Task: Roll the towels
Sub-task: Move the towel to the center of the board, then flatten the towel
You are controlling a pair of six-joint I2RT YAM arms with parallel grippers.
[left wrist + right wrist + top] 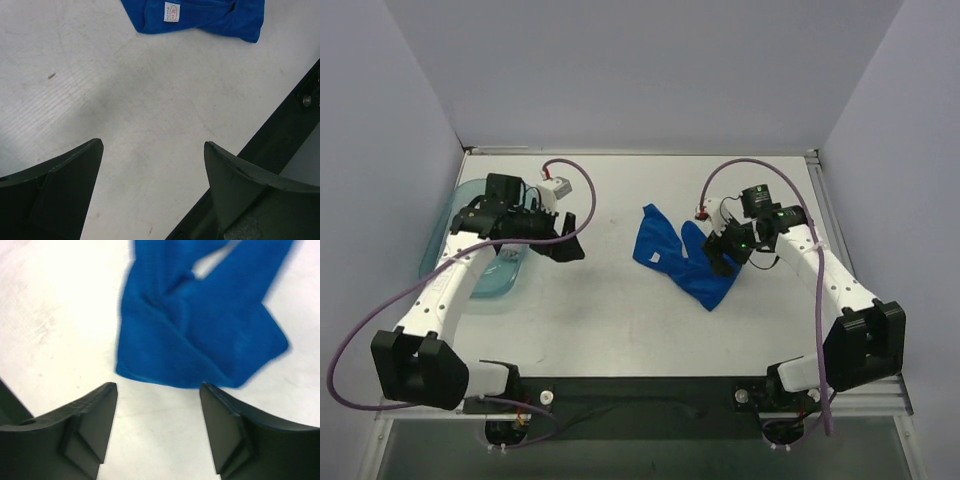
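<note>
- Pale grey walls on 3 sides; white tabletop w/ faint scuffs, black strip along its near edge
- Right of centre on it lies the blue towel, crumpled and not rolled; folds overlap, one end points far-left, the other near-right
- Small white tag w/ red print sits on the towel's edge, clearest in left wrist view
- At the towel's right side, well above the table, is the right gripper; from above its fingers overlap the cloth's edge
- Right wrist view: right gripper has jaws apart, bare table between the tips, nothing held; towel's near edge lies just beyond the fingertips, slightly blurred; touching or not, can't tell
- Well left of the towel is the left gripper, pointing toward it
- Left wrist view: left gripper has jaws spread wide, nothing held, only bare table between them; towel at top of that view
- Clear teal tub at the table's left edge, partly under the left arm; contents can't tell
- Purple cable loops over the left arm, another over the right
</note>
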